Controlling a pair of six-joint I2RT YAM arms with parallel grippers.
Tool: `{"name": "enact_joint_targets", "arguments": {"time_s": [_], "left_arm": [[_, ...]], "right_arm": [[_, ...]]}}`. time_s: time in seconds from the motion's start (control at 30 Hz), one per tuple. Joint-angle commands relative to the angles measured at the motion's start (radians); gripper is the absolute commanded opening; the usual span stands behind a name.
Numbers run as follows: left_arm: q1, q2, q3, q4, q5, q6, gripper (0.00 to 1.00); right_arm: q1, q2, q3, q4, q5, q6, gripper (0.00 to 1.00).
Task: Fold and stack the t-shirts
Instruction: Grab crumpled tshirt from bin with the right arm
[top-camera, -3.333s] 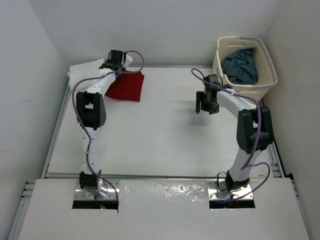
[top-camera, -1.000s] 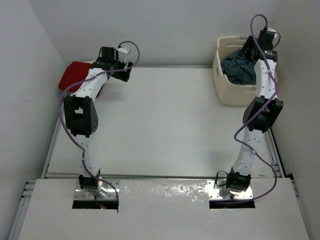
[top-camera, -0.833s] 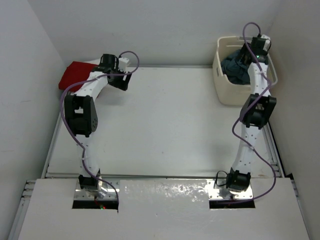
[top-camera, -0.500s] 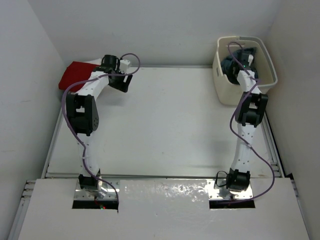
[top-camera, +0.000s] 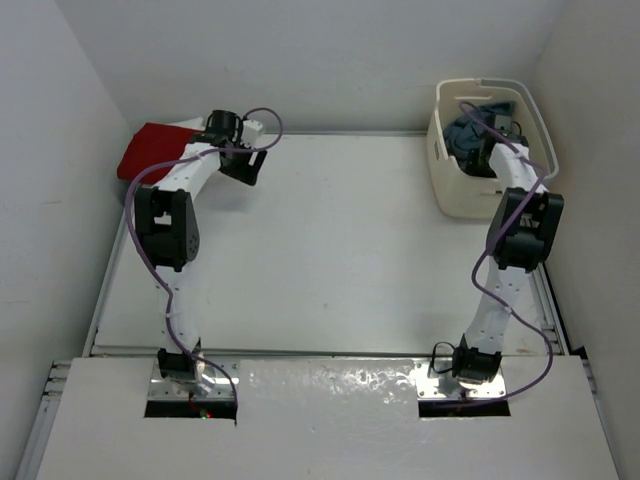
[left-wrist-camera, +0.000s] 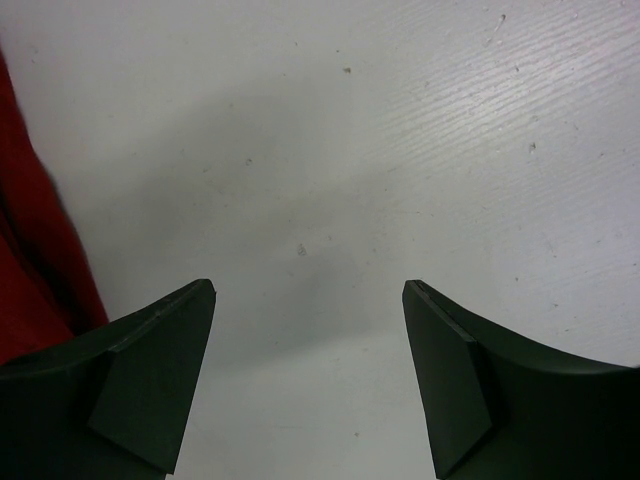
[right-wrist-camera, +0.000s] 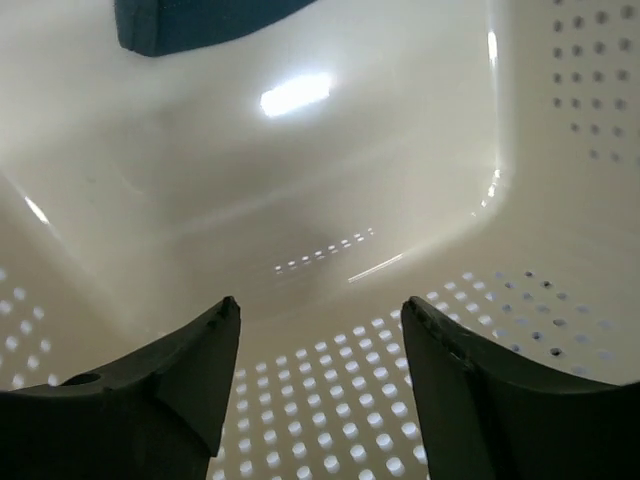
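The red t-shirt (top-camera: 150, 148) lies folded in the far left corner of the table; its edge shows at the left of the left wrist view (left-wrist-camera: 30, 250). My left gripper (top-camera: 245, 165) (left-wrist-camera: 310, 300) hangs just right of it over bare table, open and empty. The blue-grey t-shirt (top-camera: 468, 128) lies crumpled in the cream basket (top-camera: 440, 175). My right gripper (top-camera: 480, 150) (right-wrist-camera: 320, 305) is down inside the basket, open with nothing between its fingers, facing the perforated wall (right-wrist-camera: 560, 100). A corner of the blue-grey t-shirt (right-wrist-camera: 190, 20) shows beyond it.
White walls close in the table at the left, back and right. The basket stands in the far right corner against the wall. Purple cables loop off both arms.
The right arm came down from above the basket's far rim into the basket, and its jaws narrowed a little. The left gripper drifted slightly right, away from the red t-shirt.
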Motion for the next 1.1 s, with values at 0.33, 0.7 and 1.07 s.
{"name": "enact_joint_targets", "arguments": {"time_s": [0.33, 0.7, 1.07], "left_arm": [[-0.010, -0.006, 0.010, 0.031, -0.020, 0.046, 0.74], [-0.010, 0.034, 0.060, 0.000, -0.033, 0.085, 0.75], [-0.010, 0.043, 0.043, 0.014, -0.039, 0.074, 0.75]], "right_arm": [[-0.031, 0.057, 0.445, -0.137, -0.107, -0.016, 0.74], [-0.026, 0.427, 0.655, 0.261, -0.075, 0.126, 0.88], [0.043, 0.582, 0.649, 0.177, 0.172, -0.025, 0.57]]}}
